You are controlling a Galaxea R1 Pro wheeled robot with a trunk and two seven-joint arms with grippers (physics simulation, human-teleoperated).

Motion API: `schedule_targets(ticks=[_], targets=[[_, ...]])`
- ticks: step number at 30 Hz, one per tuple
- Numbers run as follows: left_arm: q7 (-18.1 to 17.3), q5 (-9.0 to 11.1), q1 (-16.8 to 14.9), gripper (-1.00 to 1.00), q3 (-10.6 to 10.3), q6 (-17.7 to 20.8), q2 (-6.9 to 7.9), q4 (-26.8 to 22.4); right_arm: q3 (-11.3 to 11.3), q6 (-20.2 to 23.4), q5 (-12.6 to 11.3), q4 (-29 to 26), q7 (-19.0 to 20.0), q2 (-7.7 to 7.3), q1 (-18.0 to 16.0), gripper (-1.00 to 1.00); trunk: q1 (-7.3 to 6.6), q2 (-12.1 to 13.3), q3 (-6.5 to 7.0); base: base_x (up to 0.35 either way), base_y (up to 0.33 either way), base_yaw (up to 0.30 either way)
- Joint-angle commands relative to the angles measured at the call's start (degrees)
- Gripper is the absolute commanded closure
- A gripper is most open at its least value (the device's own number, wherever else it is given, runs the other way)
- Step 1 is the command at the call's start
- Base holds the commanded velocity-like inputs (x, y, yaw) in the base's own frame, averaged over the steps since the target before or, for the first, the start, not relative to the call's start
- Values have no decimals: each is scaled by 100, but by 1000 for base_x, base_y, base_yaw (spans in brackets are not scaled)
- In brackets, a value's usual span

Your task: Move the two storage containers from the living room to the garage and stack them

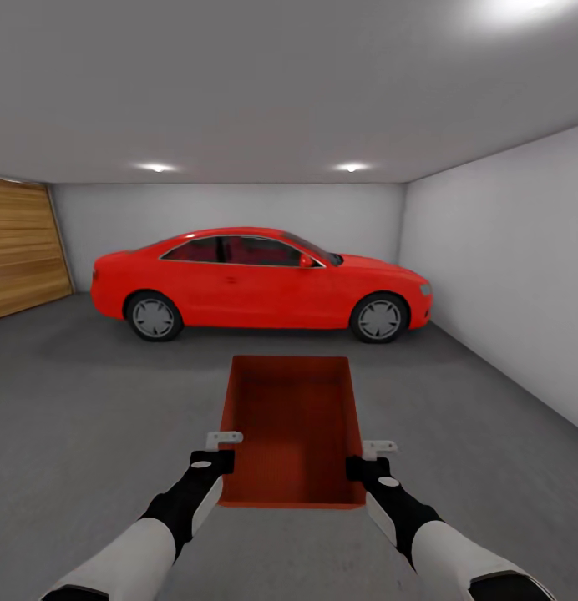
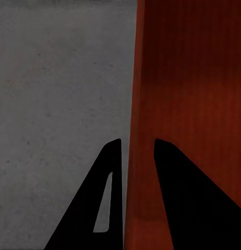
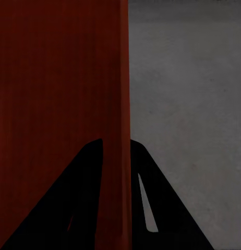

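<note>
While the red-orange storage container [image 1: 293, 434] is carried between both arms, its long axis is seen running straight ahead, away from the robot and toward the red car [image 1: 260, 284]. It is an open, lidless bin, held out over the dark grey garage floor [image 1: 88, 401], and whether its base is touching that concrete cannot be told from the head view. The near end is flanked on each side: the left pincer [image 1: 214, 461] is clamped on the left long wall, one finger inside and one outside, as the left wrist view confirms with the orange wall [image 2: 136, 104] squeezed between the two dark fingers. The right pincer [image 1: 366, 467] is shut on the right long wall in the same manner, the wall [image 3: 124, 104] being pinched in the right wrist view. Both arms are equally near, so the load is shared evenly. Bare floor lies directly beneath and ahead, with the car well apart at the far wall and wooden plank doors [image 1: 22, 250] off to the left. A straight lowering is judged to be what the set-down calls for.
</note>
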Motion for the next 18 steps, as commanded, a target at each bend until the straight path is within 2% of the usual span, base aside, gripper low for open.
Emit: schedule_targets(ticks=[1,18], targets=[[79,52,0,100,240,46,135,-1,-119,-21,1,-21,-10,-2,-5,100,5,-4,-2,322,0,-85],[79,55,0,100,240,46,135,-1,-119,-7,1,-21,-10,4,-5,100,5,-4,-2,322,0,-240]])
